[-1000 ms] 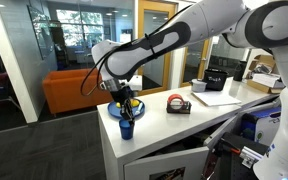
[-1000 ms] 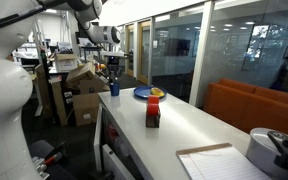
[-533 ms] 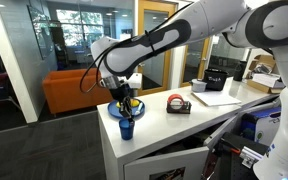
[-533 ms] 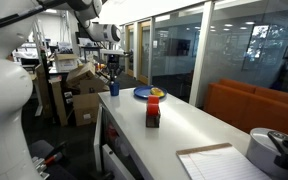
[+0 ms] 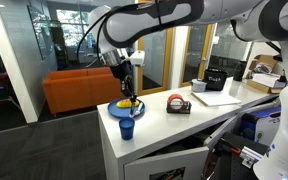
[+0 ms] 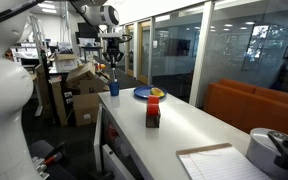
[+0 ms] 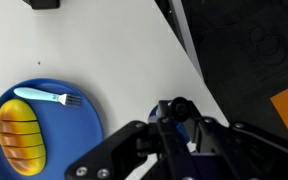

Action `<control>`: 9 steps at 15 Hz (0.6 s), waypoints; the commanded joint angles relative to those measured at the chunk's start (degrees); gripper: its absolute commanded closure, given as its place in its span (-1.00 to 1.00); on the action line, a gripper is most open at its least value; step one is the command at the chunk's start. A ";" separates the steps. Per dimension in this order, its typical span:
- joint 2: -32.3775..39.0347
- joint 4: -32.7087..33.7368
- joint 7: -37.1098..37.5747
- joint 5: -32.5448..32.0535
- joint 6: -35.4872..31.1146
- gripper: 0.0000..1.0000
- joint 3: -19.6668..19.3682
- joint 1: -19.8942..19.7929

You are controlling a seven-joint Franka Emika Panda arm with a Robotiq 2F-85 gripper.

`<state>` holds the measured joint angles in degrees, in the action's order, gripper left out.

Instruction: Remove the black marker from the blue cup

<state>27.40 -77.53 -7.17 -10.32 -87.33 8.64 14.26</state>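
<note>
The dark blue cup [image 5: 127, 128] stands on the white table near its front corner; it also shows in an exterior view [image 6: 114, 88]. My gripper [image 5: 125, 74] hangs well above the cup and is shut on the black marker [image 5: 127, 88], which points down, clear of the rim. In the wrist view the marker's round black end [image 7: 174, 106] sits between my fingers [image 7: 176, 116], with a bit of the blue cup [image 7: 180, 128] showing below them. My gripper also shows high over the cup in an exterior view [image 6: 112, 58].
A wide blue dish [image 7: 76, 125] with a yellow thing [image 7: 20, 138] and a light-blue fork [image 7: 46, 97] lies beside the cup. A black-and-red tape dispenser [image 5: 178, 104] stands farther along the table [image 5: 184, 125]. The table edge drops off just past the cup.
My gripper has risen straight up from the cup's mouth, carrying the marker out of the cup. The cup has stayed in place.
</note>
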 commanded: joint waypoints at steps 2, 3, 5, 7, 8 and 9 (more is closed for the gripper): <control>-1.26 1.51 0.96 -2.42 4.25 0.91 -1.69 -0.76; -1.44 1.39 1.01 -2.47 4.53 0.91 -2.13 -1.30; -1.38 0.54 1.36 -1.48 3.94 0.91 -3.06 -2.74; -1.17 -0.83 2.08 0.33 2.32 0.91 -3.63 -4.44; -1.05 -1.72 3.05 1.44 1.28 0.91 -3.82 -5.17; -0.96 -2.87 4.50 2.71 -0.09 0.91 -3.97 -5.81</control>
<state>26.71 -78.02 -6.21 -10.69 -84.67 4.65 9.91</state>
